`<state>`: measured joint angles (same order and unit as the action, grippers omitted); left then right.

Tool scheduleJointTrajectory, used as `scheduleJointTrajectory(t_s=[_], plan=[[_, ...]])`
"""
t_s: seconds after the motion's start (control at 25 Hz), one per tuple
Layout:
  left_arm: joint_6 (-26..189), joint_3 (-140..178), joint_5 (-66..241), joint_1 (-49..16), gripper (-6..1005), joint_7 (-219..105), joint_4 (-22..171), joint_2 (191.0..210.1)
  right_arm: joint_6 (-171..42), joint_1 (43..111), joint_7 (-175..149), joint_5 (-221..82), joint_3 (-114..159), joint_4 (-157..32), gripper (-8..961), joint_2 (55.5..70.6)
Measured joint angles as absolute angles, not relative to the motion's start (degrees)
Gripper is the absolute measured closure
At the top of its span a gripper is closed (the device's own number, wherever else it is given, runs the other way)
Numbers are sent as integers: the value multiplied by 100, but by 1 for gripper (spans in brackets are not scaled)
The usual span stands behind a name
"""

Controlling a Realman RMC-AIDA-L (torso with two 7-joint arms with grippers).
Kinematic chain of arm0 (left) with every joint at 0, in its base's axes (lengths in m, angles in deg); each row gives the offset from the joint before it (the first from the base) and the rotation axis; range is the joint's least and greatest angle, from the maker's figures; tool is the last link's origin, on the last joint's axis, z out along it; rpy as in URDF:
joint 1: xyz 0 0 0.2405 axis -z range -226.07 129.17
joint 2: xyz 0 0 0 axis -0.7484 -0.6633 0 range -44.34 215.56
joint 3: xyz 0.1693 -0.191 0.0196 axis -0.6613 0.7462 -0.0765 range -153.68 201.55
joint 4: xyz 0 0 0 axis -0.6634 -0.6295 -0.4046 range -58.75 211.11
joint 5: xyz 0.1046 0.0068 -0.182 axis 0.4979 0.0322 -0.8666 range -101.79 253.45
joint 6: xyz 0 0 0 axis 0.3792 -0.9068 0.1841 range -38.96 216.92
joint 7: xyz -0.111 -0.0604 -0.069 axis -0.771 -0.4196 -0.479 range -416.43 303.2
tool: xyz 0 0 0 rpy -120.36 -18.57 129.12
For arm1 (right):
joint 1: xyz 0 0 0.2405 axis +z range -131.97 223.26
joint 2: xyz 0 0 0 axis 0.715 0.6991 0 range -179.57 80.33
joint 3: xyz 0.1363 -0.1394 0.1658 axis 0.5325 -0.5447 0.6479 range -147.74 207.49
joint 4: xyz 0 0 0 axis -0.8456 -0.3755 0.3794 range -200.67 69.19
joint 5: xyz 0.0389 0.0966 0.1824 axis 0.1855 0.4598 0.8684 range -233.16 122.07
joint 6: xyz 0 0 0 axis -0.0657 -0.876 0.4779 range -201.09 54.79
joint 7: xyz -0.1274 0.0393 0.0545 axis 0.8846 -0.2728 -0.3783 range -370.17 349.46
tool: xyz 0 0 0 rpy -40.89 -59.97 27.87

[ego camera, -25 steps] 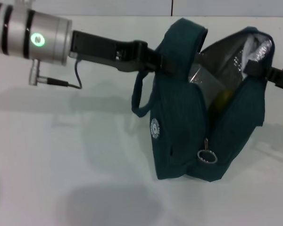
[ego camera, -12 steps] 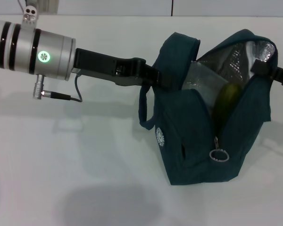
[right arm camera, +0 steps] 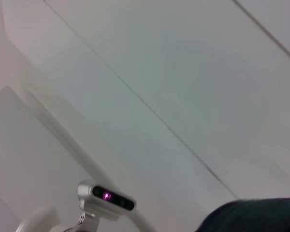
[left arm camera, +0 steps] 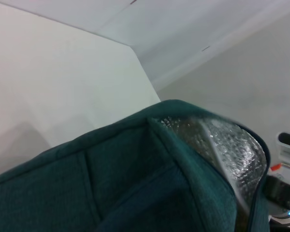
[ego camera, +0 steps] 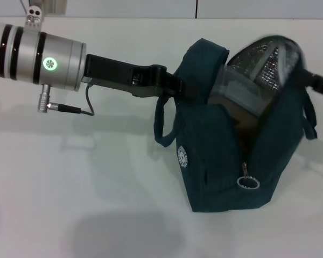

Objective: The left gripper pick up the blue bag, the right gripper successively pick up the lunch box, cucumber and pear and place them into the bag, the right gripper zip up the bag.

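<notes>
Left gripper [ego camera: 187, 88] clamping the bag [ego camera: 226, 161] rim, holding it open; right gripper [ego camera: 317, 85] state unclear; zipping needs taut fabric

The blue bag [ego camera: 226, 150] hides the left gripper's fingertips and its contents

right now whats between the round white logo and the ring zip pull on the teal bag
Only plain fabric of the dark teal-blue fabric bag lies between its round white logo and metal ring zip pull, in the head view.

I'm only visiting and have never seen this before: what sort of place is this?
Probably a robot test bench or lab: a bare white table, plain pale walls, and the left gripper holding an open blue bag.
</notes>
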<state>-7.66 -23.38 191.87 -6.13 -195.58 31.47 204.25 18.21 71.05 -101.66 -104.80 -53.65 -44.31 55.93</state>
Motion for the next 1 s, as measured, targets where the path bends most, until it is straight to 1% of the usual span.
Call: scheduleJointTrajectory(t_s=[0.24,0.36,0.44,0.52,0.56,0.6,0.64,0.68,0.72,0.8,0.92,1.0], plan=[[-735,-2312,19173,-620,959,-19534,3147,20435,2329,6749,-9673,-10485,-4858,-4427,424,5423],[-731,-2329,19171,-620,958,-19531,3147,20446,2744,6454,-9119,-10529,-4718,-4427,284,5382],[-730,-2331,19170,-619,958,-19531,3150,20451,2903,6365,-8838,-10601,-4702,-4426,257,5402],[-713,-2332,19170,-619,958,-19531,3172,20457,3101,6247,-8399,-10813,-4701,-4428,231,5486],[-697,-2333,19170,-618,958,-19531,3182,20460,3208,6181,-8084,-10977,-4703,-4431,217,5570],[-697,-2333,19170,-618,958,-19531,3182,20460,3208,6181,-8084,-10977,-4703,-4431,204,5570],[-679,-2334,19169,-618,958,-19531,3185,20463,3273,6125,-7803,-11134,-4704,-4432,190,5652],[-663,-2333,19168,-621,958,-19531,3187,20468,3355,5987,-7125,-11525,-4699,-4432,177,5860],[-662,-2330,19168,-622,958,-19531,3187,20470,3363,5961,-6991,-11616,-4702,-4432,164,5903],[-660,-2316,19166,-627,958,-19531,3195,20476,3372,5866,-6484,-11928,-4700,-4454,137,6040],[-658,-2312,19131,-629,958,-19531,3253,20484,3288,5678,-5723,-12428,-4698,-4497,136,6225],[-657,-2325,19094,-627,958,-19531,3281,20486,3177,5558,-5456,-12577,-4697,-4507,136,6314]])
